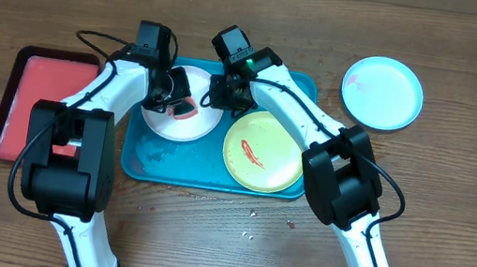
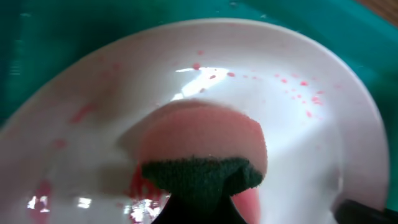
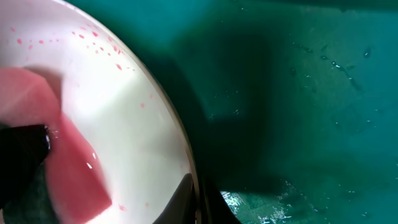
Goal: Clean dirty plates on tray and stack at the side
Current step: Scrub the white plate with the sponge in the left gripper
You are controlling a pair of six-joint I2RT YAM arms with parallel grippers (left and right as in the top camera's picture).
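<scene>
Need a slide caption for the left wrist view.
Pink sponge held by the left gripper against the red-speckled white plate inside the teal tray.

No text, label, brand, number or sign can be read in any of the 3 views.
</scene>
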